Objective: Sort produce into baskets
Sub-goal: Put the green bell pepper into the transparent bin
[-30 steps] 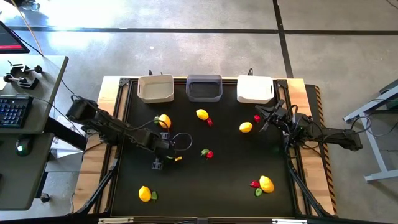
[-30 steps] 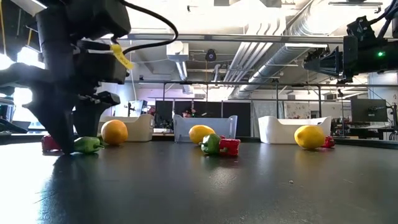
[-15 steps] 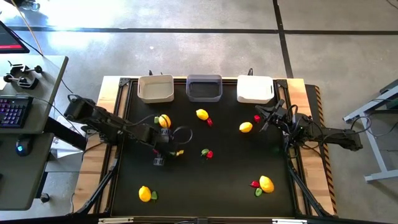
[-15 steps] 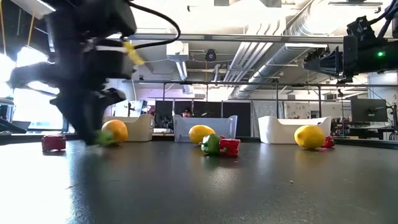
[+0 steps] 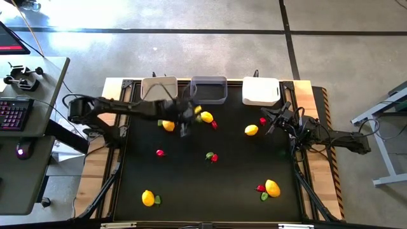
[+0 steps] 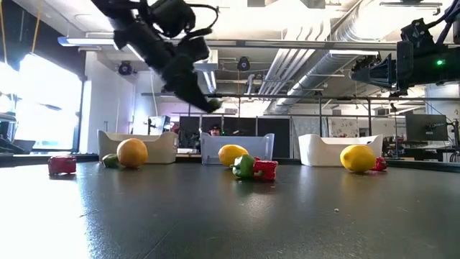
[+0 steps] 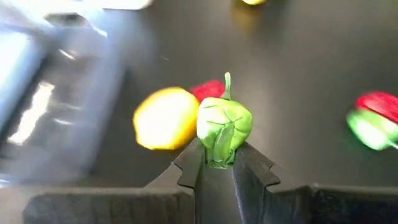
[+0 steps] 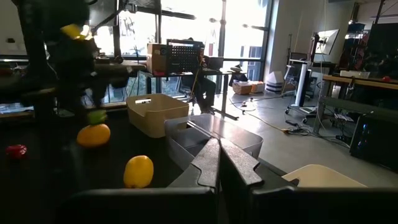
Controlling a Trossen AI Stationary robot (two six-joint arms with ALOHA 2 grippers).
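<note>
The left gripper (image 7: 216, 163) pinches a green pepper (image 7: 224, 127), carried high toward the grey basket (image 5: 208, 90) at twelve o'clock for sorting.

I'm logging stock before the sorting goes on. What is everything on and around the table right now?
bins: three; cream, dark grey, white; in a row along the table's far edge
lemons: four, and one orange; yellow-orange; scattered on the table
red peppers: five; red; on the table, mostly beside other pieces
green peppers: five; green; four on the table, one held
table: one; black top
keyboard: one; dark; on a desk left of the table
left gripper: shut on the held green pepper, raised near the dark grey bin
right gripper: shut, at the table's right edge
</note>
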